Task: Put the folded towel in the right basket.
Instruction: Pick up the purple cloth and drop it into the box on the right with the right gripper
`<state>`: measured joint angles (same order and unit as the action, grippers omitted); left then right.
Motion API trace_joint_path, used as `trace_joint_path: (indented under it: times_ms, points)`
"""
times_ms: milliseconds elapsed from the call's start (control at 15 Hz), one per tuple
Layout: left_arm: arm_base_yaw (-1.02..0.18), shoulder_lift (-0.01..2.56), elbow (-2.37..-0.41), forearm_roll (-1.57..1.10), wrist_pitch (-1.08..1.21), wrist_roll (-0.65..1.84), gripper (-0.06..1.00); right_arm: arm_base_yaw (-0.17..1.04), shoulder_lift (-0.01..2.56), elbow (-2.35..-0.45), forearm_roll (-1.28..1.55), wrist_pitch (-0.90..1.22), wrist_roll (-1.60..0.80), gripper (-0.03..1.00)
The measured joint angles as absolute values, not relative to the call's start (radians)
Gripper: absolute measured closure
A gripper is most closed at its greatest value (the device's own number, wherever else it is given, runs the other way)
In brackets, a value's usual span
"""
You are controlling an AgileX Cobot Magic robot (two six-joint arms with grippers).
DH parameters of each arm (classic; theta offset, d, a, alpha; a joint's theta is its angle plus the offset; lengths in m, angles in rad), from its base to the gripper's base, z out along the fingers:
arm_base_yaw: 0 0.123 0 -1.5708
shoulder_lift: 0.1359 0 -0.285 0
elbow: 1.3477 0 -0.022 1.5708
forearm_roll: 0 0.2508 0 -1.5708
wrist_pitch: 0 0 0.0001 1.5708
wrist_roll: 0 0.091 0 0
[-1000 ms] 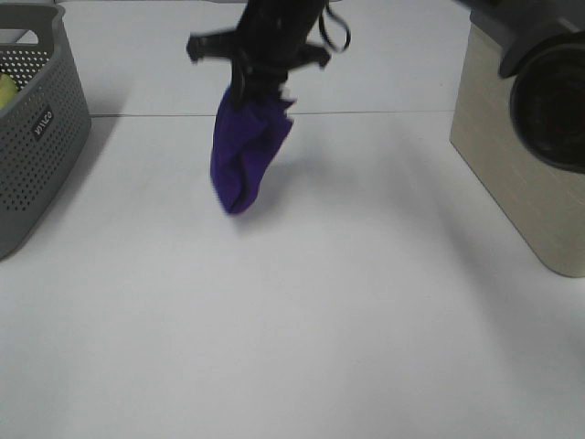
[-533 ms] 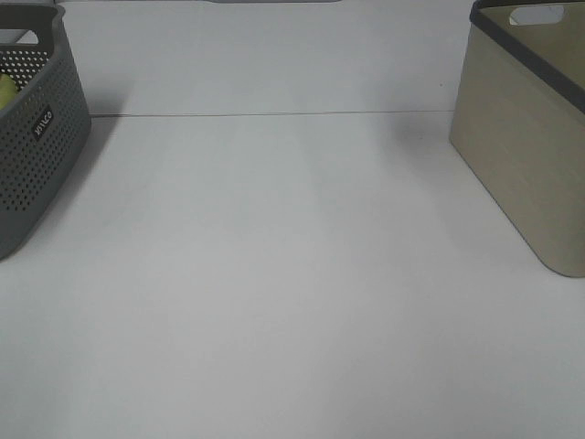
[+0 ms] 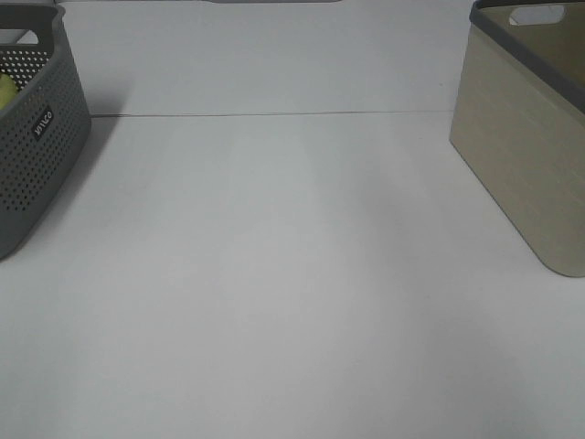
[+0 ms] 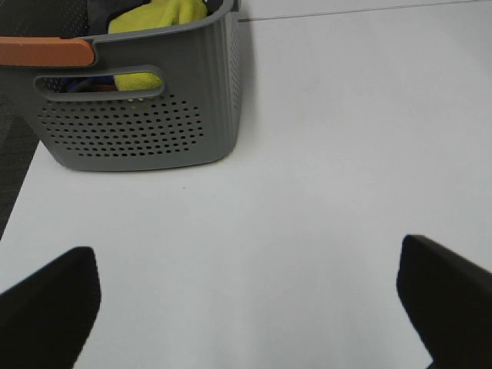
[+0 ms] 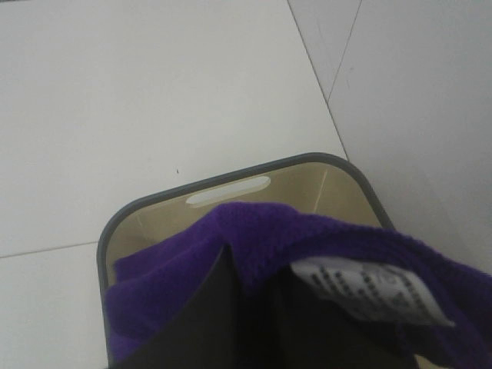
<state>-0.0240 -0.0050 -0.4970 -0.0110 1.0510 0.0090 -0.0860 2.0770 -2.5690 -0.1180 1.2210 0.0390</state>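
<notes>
My right end effector [image 5: 257, 323] pinches the purple towel [image 5: 254, 231], which hangs over the right basket [image 5: 146, 206] just below it, apparently above the rim. My left end effector [image 4: 246, 304] is spread wide, the gray basket [image 4: 138, 131] ahead of it.

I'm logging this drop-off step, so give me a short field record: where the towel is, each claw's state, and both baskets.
towel: purple towel, hanging above the beige basket, white label showing
right claw: shut on the purple towel, not yet released
left claw: open, holding nothing, facing the grey basket
grey basket: left side of the table, yellow cloth inside
beige basket: right side of the table
</notes>
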Motion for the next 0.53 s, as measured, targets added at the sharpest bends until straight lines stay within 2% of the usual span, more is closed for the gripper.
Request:
trace_joint_path:
  times_ms: [67, 133, 267, 400, 467, 533]
  points:
    - [-0.024, -0.005, -0.497, -0.011, 1.051, 0.009, -0.05, -0.086, 2.092, -2.569, -0.117, 1.223, 0.039, 0.92]
    - [-0.024, -0.005, -0.497, -0.011, 1.051, 0.009, -0.05, -0.088, 2.116, -2.569, -0.118, 1.223, 0.039, 0.83]
    - [-0.024, -0.005, -0.497, -0.011, 1.051, 0.009, -0.05, -0.089, 2.164, -2.569, -0.169, 1.223, 0.039, 0.59]
    - [-0.024, -0.005, -0.497, -0.011, 1.051, 0.009, -0.05, -0.123, 2.213, -2.569, -0.213, 1.223, 0.102, 0.43]
    - [-0.024, -0.005, -0.497, -0.011, 1.051, 0.009, -0.05, -0.126, 2.216, -2.569, -0.214, 1.223, 0.114, 0.4]
    - [-0.024, -0.005, -0.497, -0.011, 1.051, 0.009, -0.05, -0.126, 2.218, -2.569, -0.203, 1.223, 0.124, 0.32]
